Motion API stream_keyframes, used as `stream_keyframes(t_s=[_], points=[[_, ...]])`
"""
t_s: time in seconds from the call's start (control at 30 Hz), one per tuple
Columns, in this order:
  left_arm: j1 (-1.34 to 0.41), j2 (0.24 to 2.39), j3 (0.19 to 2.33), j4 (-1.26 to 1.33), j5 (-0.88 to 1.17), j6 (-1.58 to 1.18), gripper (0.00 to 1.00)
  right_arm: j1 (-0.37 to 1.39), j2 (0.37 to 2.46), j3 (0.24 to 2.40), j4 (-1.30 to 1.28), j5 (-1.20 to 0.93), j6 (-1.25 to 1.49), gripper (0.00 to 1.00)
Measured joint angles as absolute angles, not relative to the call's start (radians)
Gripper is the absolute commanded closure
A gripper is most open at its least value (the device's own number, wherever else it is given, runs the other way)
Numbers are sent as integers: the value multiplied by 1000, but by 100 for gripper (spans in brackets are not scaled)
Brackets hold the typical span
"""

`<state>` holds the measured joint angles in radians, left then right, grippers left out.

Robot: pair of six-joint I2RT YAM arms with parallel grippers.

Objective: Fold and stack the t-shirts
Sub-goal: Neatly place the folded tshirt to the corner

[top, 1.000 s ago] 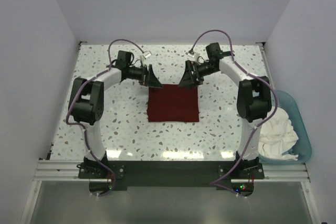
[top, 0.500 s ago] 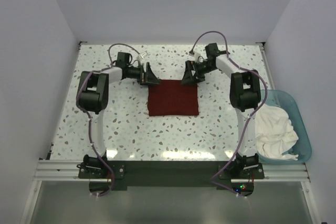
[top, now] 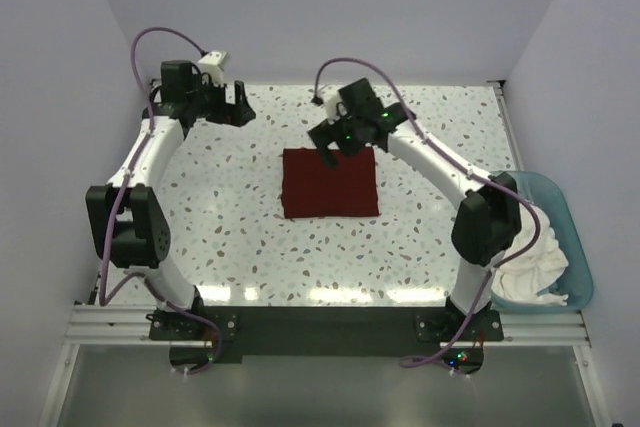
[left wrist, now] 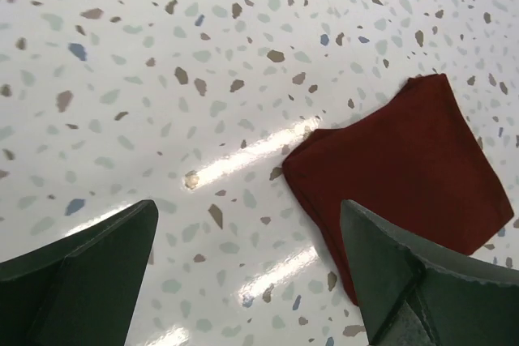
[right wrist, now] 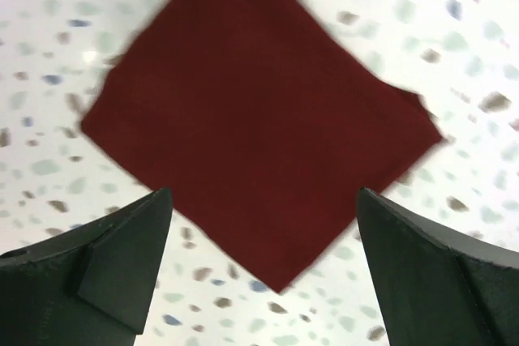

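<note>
The maroon t-shirt [top: 330,183] lies folded into a flat square at the middle of the table; it also shows in the left wrist view [left wrist: 401,180] and the right wrist view [right wrist: 259,119]. The white t-shirt [top: 527,252] lies crumpled in the light blue tub [top: 572,237] at the right edge. My left gripper [top: 240,112] is open and empty, raised at the far left, away from the maroon shirt. My right gripper [top: 327,140] is open and empty, hovering above the maroon shirt's far edge.
The speckled white table [top: 230,237] is bounded by grey walls at the back and sides. The tub stands at the table's right edge beside the right arm's base.
Both grippers have risen from above the maroon shirt's far corners. The left arm swung back to the far left; the right gripper turned but stayed over the shirt. The shirt stayed folded.
</note>
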<state>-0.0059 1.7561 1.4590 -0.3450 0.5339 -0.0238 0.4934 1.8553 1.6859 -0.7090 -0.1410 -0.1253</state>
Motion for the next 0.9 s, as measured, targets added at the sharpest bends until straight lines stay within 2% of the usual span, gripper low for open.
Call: stream_keyframes(t_s=[0.17, 0.43, 0.67, 0.9], points=[[-1, 1665, 1476, -416, 403, 51, 0, 735, 1935, 1729, -717, -21, -62, 1], [40, 1642, 1437, -476, 324, 73, 0, 798, 2110, 1699, -767, 76, 39, 1], [39, 1621, 1416, -489, 319, 73, 0, 698, 2173, 1712, -776, 14, 32, 1], [39, 1651, 1443, -502, 317, 90, 0, 431, 2226, 1806, -832, -46, -113, 2]])
